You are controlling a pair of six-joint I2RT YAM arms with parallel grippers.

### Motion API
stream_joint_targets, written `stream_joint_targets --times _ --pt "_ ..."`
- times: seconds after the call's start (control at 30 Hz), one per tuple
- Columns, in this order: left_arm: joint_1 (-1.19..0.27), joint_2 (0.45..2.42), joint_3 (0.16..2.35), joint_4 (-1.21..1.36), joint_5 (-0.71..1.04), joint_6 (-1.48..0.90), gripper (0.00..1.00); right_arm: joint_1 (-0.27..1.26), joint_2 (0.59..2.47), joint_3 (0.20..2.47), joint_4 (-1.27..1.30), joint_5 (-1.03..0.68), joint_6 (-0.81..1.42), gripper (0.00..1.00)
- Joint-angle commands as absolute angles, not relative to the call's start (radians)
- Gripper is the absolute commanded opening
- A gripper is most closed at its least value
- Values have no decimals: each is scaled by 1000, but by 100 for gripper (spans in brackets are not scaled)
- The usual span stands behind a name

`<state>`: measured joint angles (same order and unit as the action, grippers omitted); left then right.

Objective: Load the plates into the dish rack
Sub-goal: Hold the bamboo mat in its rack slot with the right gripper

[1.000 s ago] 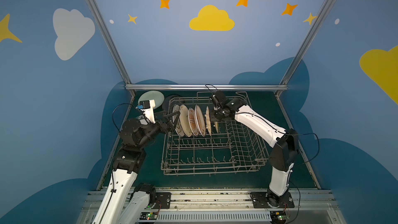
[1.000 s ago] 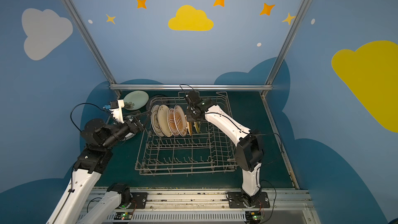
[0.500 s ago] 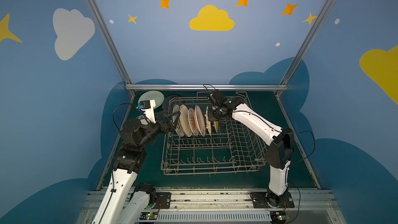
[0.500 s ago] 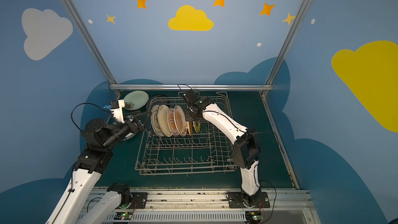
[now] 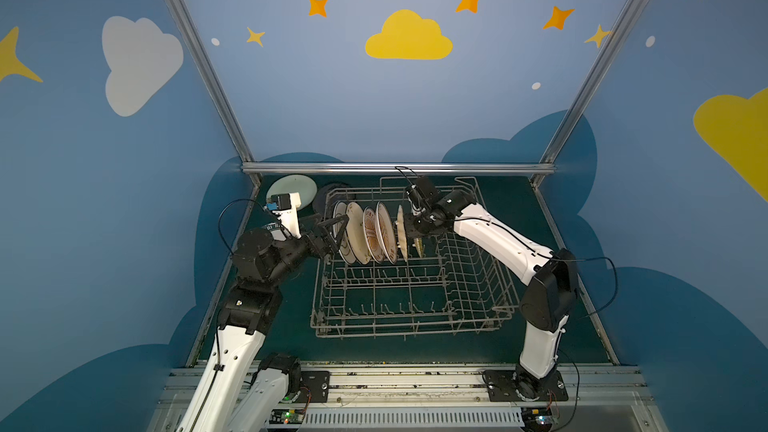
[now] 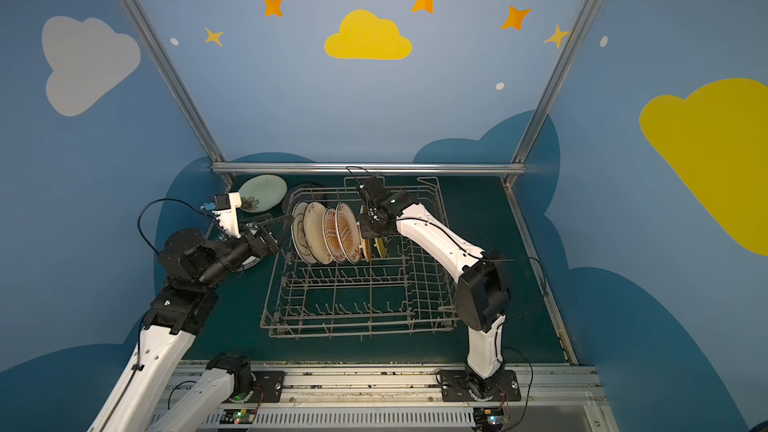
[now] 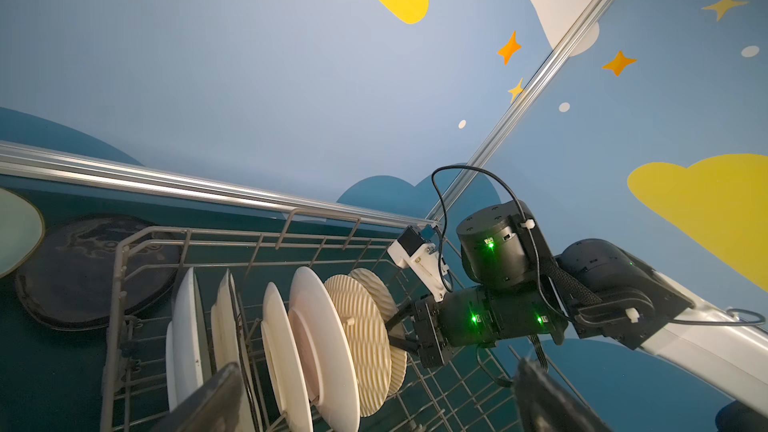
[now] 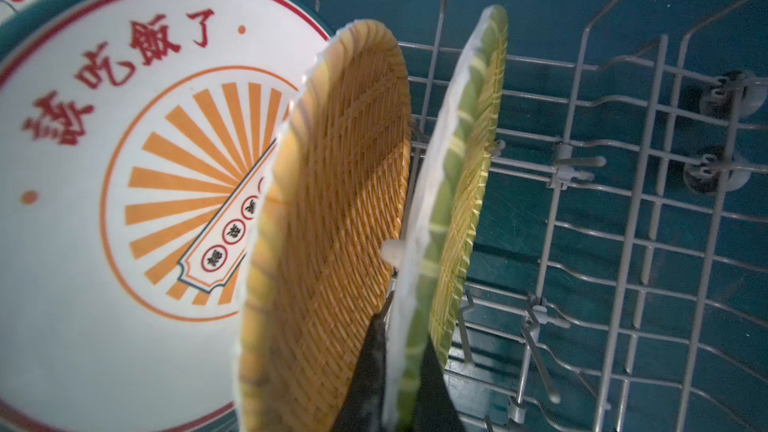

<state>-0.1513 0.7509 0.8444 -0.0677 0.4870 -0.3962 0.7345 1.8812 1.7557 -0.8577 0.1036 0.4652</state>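
Blue walls (image 5: pixel 332 110) bearing a yellow cloud (image 5: pixel 409 37) and orange stars (image 5: pixel 318 6) enclose a teal tabletop (image 5: pixel 415 349).

I see blue walls (image 5: pixel 332 97) painted with yellow and white clouds (image 5: pixel 408 37) and orange stars (image 5: pixel 318 6), aluminium posts (image 5: pixel 201 60) at the corners, a dark teal table (image 5: pixel 415 349).

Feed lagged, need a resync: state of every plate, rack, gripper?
dish rack: six plates standing inside.
right gripper: shut on green woven plate.
left gripper: open, empty.
green woven plate: upright in rack, rim pinched.
orange woven plate: standing, free.
sunburst plates: two, standing.
white plates: two, standing.
pale green plate: flat on table.
black plate: flat on table.
lettered-rim plate: flat, partly hidden.
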Motion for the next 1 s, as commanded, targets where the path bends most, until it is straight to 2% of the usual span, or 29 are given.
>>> stream_joint_targets --times 0.0,0.33,0.97 --pt "-154 752 841 -66 486 -374 100 717 1886 1702 -947 69 461 0" --pt "-156 759 841 -69 488 -368 100 717 1853 1646 -887 -30 420 0" --pt "-156 775 842 -71 488 -360 100 730 1822 1578 -810 -103 397 0"
